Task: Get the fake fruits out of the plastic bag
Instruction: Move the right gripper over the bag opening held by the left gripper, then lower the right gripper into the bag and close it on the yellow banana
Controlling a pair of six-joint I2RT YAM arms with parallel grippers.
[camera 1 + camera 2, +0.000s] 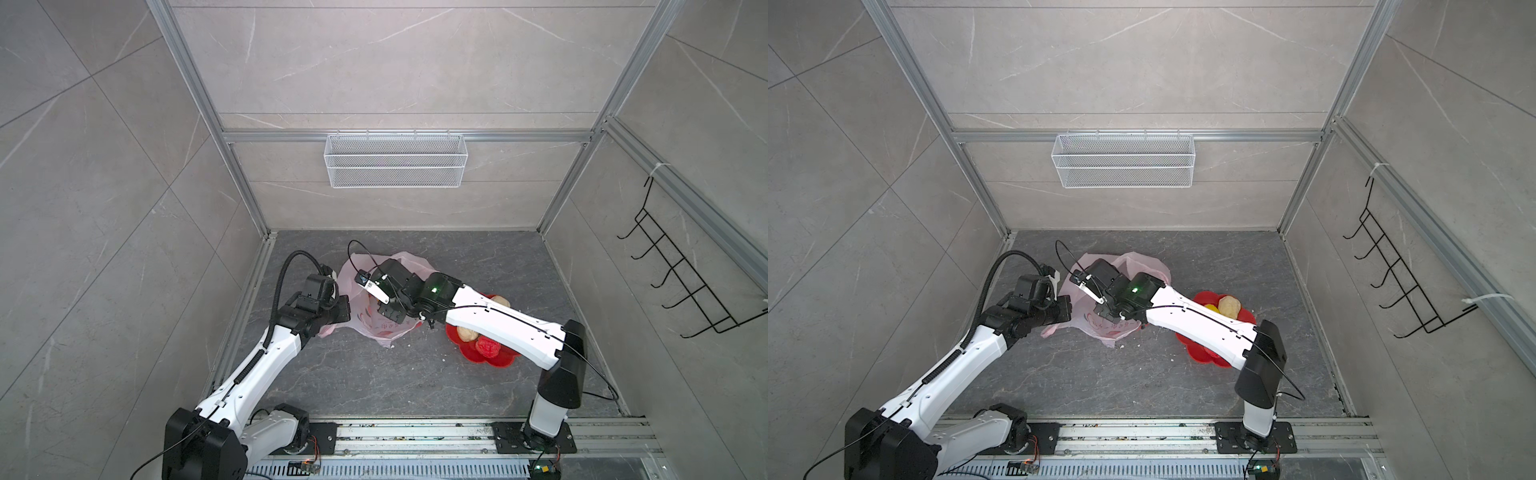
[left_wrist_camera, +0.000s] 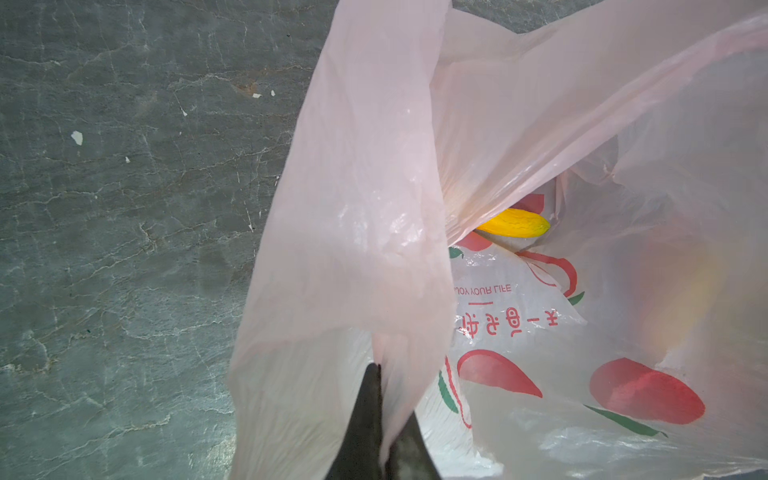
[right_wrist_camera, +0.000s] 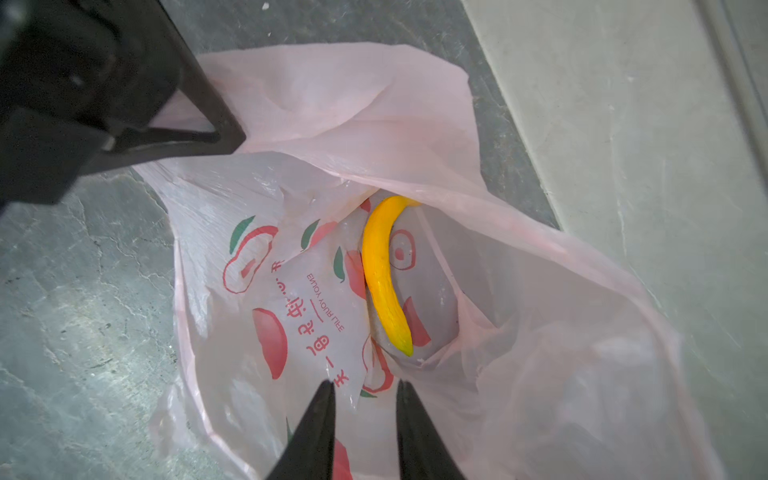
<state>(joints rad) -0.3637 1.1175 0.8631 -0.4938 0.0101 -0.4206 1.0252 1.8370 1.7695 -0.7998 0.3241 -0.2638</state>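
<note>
The left gripper (image 2: pixel 380 386) is clamped on a fold of the plastic bag (image 2: pixel 353 208) at its rim and holds the mouth up and open. The right gripper (image 3: pixel 363 384) sits in that mouth with its fingers apart and nothing between them. It points at the banana (image 3: pixel 384 274), which lies on the bottom of the bag on the printed film, with its far end tucked under a pink fold. No other fruit shows inside the bag. In a top view a beige lump (image 1: pixel 467 332) and a red bumpy ball (image 1: pixel 487 347) lie in the red dish (image 1: pixel 486 361), on the counter (image 1: pixel 374 374) close beside the bag.

The banana looks like light, hard, smooth plastic, so it should weigh little but may slip or roll under the pinch. The best hold is probably across its middle, where the curve is widest and both sides are bare. The near tip is thin and would likely squirt out. The bag is thin, slack film that wrinkles easily, and the fingers could catch it along with the fruit.
</note>
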